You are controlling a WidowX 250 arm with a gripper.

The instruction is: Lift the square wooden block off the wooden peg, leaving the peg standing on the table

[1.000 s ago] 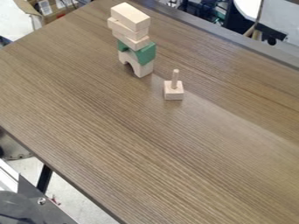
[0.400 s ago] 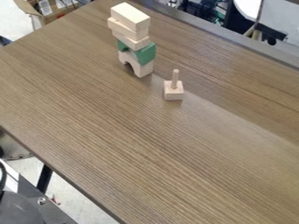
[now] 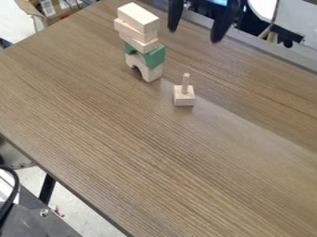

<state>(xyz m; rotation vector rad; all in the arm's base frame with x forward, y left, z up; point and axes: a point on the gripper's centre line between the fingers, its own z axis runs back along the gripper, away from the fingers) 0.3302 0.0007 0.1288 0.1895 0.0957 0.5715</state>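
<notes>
Gripper (image 3: 193, 36) spread — beside upright block tower (image 3: 155, 57) — top block (image 3: 138, 14) lengthwise upper-left to lower-right.

The table (image 3: 123, 139) is brown, with lots of thin stripes, some dark and some light. The top block (image 3: 138, 17) is a creamy tan. The green block (image 3: 155, 56) is dark and plain. The arch block (image 3: 153, 74) is pale tan, and so are the peg (image 3: 185, 83) and its little block (image 3: 184, 99). The gripper (image 3: 193, 36) is black.
</notes>
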